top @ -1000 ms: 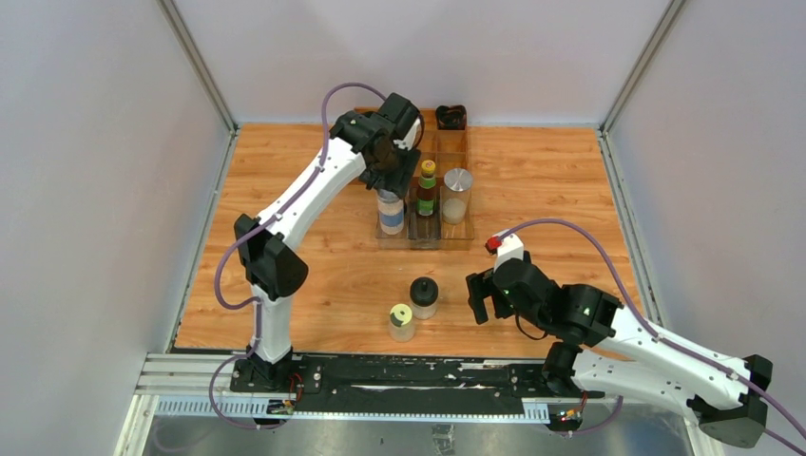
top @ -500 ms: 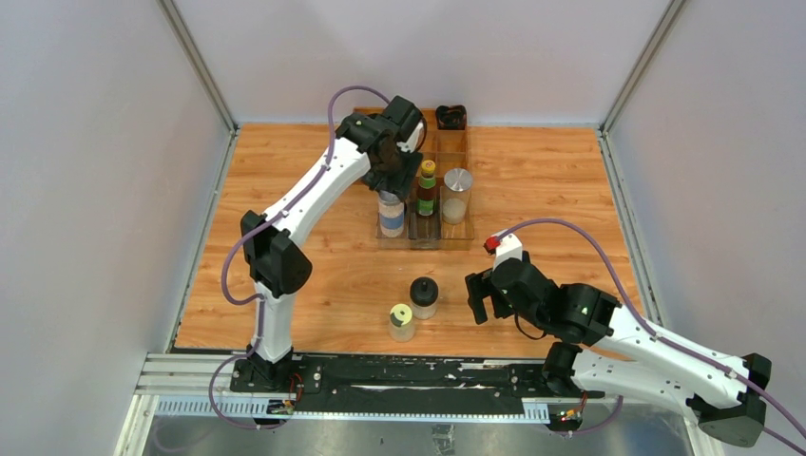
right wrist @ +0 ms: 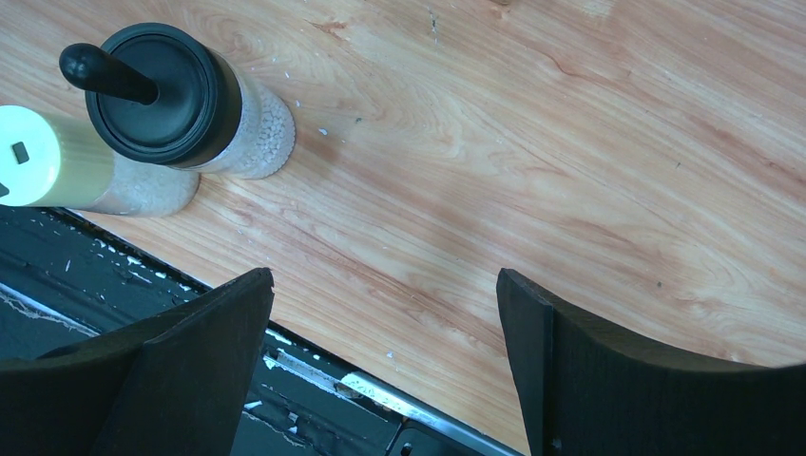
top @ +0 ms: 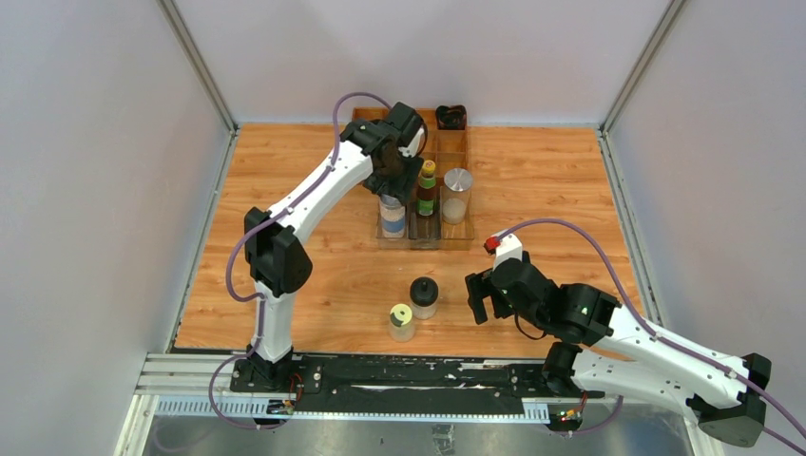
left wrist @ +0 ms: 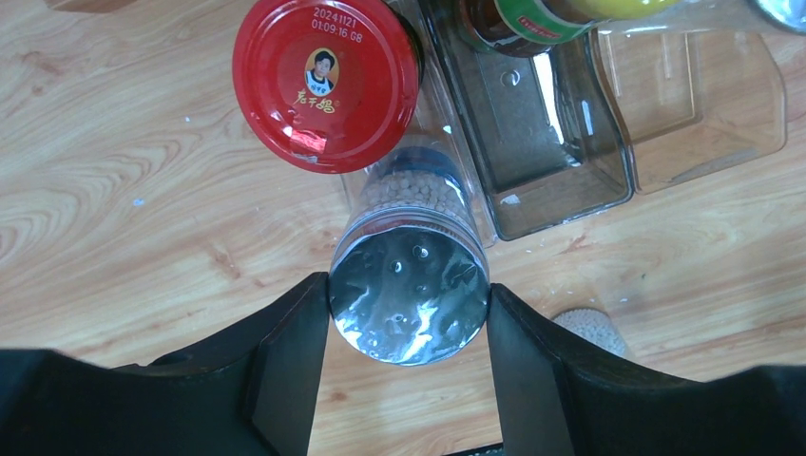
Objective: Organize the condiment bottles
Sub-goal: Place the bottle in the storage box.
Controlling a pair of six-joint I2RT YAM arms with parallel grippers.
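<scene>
The left gripper (left wrist: 409,285) pinches the blue-banded jar (left wrist: 414,190) by its silver lid at the near end of the clear tray's (left wrist: 570,142) left lane. The red-capped jar (left wrist: 326,81) crowds just behind it, and the yellow-green-capped bottle (top: 428,190) stands in the next lane. The right gripper (right wrist: 383,277) hangs spread over the bare table (right wrist: 570,142), with the black-domed jar (right wrist: 162,90) and pale-yellow-capped bottle (right wrist: 38,157) side by side to its left.

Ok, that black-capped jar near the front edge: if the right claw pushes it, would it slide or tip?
Nudged low, the black-capped jar likely slides: it stands upright on the smooth wooden table. Pushed at the cap it might tip, being taller than wide. Its clear, granule-filled body looks slick and breakable.
</scene>
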